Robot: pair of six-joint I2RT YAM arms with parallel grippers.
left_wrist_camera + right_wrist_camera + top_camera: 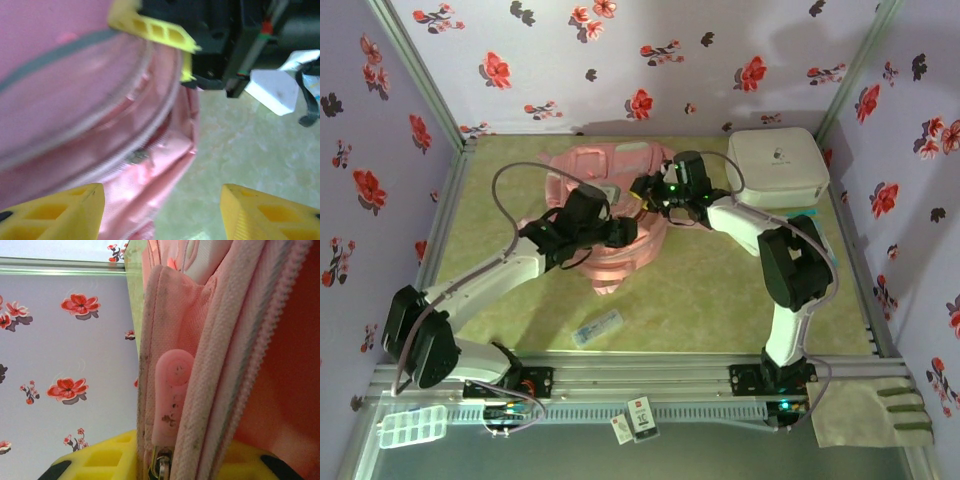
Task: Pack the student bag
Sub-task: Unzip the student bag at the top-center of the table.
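- As we look down from the top camera, the student bag (610,160) lies on the green tabletop (720,290), a little left of centre and toward the far wall. Both arms reach in over its near part.
- The left gripper (162,192) hangs at the bag's near right edge. In its wrist view the two yellow fingers (55,212) stand well apart. Between them we see only the bag's pink seam on the left and bare table on the right, so it is open and holds nothing.
- The right gripper (647,192) comes in from the right, at the bag's right side. In its wrist view the bag's zipped edge runs down between its own yellow fingertips (95,462) and fills the gap. We read the jaws as closed on the bag's fabric.
- A pale pink zip pull (172,385) lies against that edge, just above the fingertips.
- In the left wrist view, one yellow finger of the right gripper sits against the bag's rim at the top of the frame.
- A white rounded hard case (777,165) sits at the far right, apart from the bag.
- A slim clear packet (597,328) lies on the table on the near side of the bag, not touching it.
- Beyond the table's near edge we see a clear compartment box (412,427) at the left and a pale cloth (875,410) at the right.
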